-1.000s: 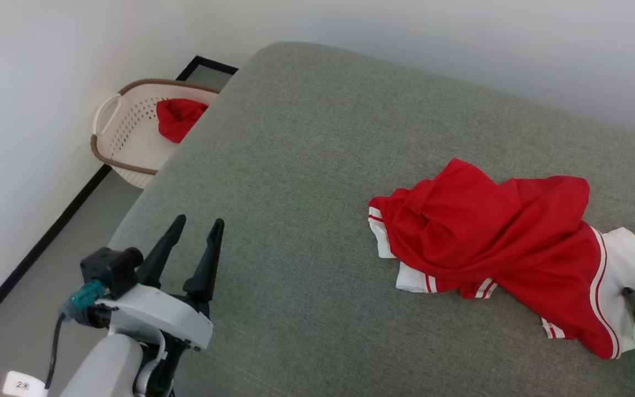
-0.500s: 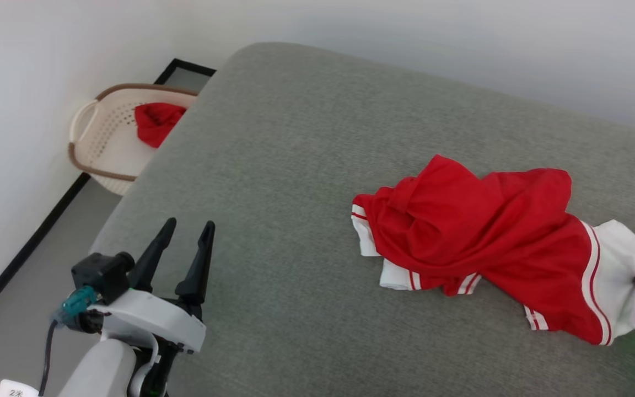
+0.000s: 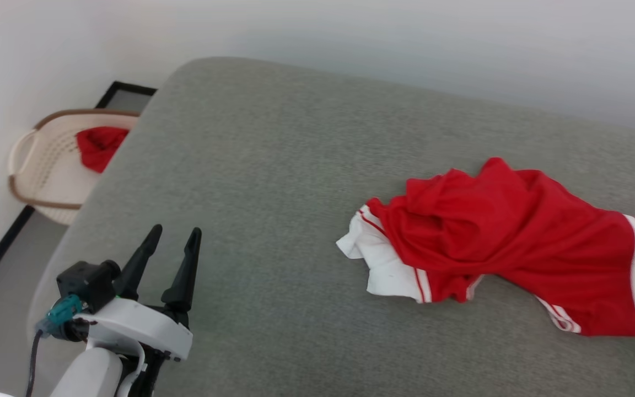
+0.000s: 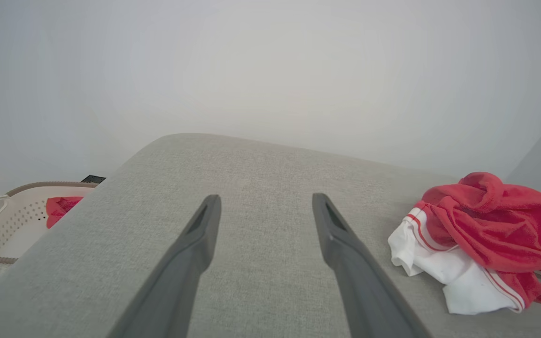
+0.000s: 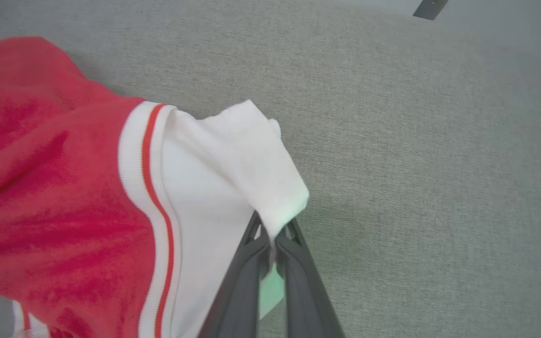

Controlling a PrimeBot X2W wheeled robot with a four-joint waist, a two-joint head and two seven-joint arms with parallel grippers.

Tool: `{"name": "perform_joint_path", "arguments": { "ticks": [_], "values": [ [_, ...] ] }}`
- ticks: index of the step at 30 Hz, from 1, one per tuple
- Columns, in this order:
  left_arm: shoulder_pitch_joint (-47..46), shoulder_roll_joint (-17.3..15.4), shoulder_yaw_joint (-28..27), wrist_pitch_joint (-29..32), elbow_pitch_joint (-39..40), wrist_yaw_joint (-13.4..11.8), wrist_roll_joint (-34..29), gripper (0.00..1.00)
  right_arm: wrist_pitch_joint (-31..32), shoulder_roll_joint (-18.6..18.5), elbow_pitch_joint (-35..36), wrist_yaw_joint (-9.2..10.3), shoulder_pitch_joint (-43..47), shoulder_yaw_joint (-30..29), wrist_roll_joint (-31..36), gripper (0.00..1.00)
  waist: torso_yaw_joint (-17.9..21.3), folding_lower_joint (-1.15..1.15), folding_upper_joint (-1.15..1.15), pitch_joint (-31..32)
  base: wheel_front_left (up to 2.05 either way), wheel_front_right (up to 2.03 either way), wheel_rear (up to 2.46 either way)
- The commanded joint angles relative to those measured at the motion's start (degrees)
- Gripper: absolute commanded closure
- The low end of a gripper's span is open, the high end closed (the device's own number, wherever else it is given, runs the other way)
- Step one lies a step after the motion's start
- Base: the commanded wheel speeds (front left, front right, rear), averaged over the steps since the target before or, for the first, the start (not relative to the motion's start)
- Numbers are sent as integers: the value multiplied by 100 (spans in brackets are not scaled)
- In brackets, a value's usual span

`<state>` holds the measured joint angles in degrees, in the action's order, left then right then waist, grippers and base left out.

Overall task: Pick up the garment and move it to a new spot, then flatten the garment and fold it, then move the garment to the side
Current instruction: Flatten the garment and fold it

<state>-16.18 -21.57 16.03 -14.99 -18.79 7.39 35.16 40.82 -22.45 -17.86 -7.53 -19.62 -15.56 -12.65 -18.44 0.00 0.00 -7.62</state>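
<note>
The garment (image 3: 516,237), a red shirt with white striped sleeves, lies bunched on the right of the grey cushion (image 3: 273,182). In the right wrist view my right gripper (image 5: 273,237) is shut on the garment's (image 5: 54,188) white sleeve, whose cloth stands up out of the pinched fingers, lifted off the cushion. My left gripper (image 3: 174,240) hovers open over the cushion's near left part, well left of the garment (image 4: 486,234), with nothing between its fingers (image 4: 195,244).
A cream laundry basket (image 3: 36,165) with a red cloth (image 3: 100,146) in it stands on the floor to the left of the cushion, by the white wall. The cushion's left and far edges drop away. The cushion's middle (image 3: 273,182) lies bare.
The camera has swung right, so the basket slid left. The right gripper has shut on the white sleeve and pulled it right and up, stretching the garment. The left gripper stayed open.
</note>
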Motion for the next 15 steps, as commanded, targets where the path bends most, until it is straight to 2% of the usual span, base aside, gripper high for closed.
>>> {"name": "perform_joint_path", "arguments": {
  "ticks": [1,10,15],
  "values": [
    [56,-18,-9,-20,16,15,-43,0,-5,-41,28,8,93,-55,-30,100,155,0,0,26,0,0,0],
    [88,-72,67,-20,41,15,-19,0,92,-260,196,8,457,-609,57,100,412,0,0,38,0,0,0],
    [53,-127,130,-20,23,15,32,0,26,-135,175,8,576,-882,131,100,488,0,0,23,0,0,0]
  ]
}}
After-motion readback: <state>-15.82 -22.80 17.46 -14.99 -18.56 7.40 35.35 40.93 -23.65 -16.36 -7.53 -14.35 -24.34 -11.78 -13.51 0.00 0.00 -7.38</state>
